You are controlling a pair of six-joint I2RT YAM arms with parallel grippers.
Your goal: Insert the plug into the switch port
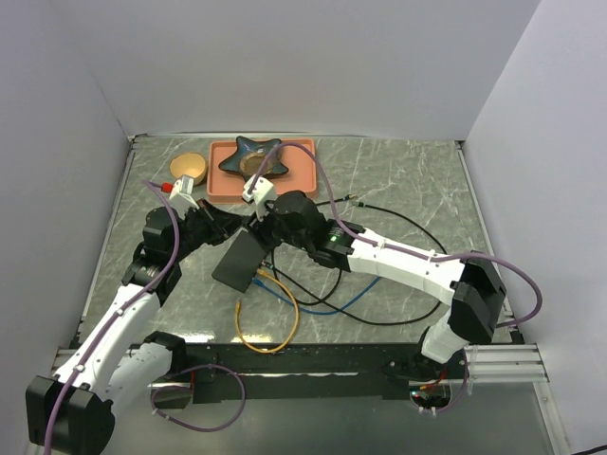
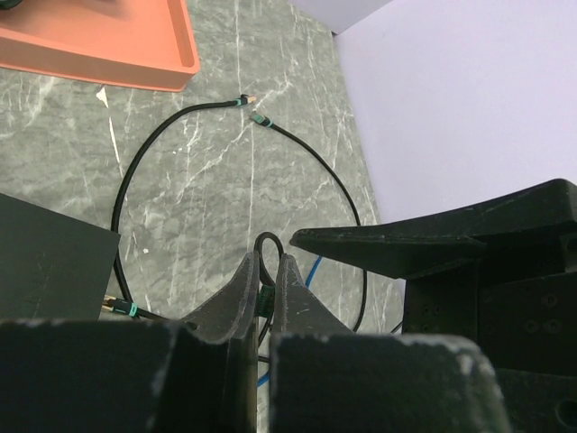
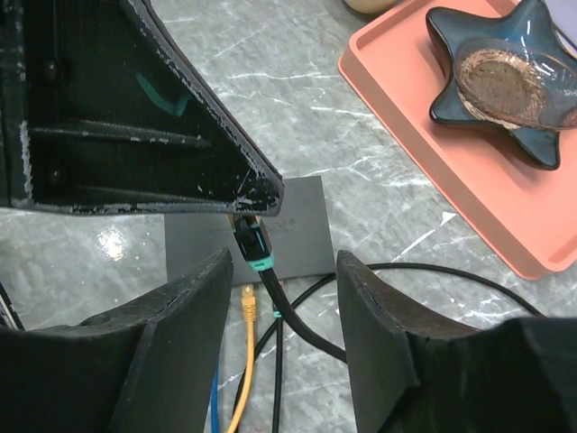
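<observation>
While the left gripper (image 2: 267, 267) pinches the plug (image 3: 253, 242) tight between its closed fingers, the right gripper (image 3: 284, 262) hangs open, one finger on each side of the black cable (image 3: 302, 325) that trails from the plug, touching neither so far as the right wrist view shows. The plug's tip is hidden behind the left finger, so I cannot tell which way its contacts face.

The switch (image 3: 302, 221) lies flat on the table well below the right fingers and directly behind the held plug. From the left wrist it sits low to the left of the closed fingers. Its row of sockets is on the edge where the yellow, blue and black cables are plugged in.

This may be a handover from the left gripper to the right: the plug is held high above the switch, not yet seated. The open right gripper seems set either to take the cable just behind the plug or to steady the switch; the views do not settle which. If it is to take the cable, the right gripper next needs to close on it behind the plug and the left gripper to let go. A yellow plug (image 3: 248, 304) seated in the switch shows just below the held one, between the right fingers.
</observation>
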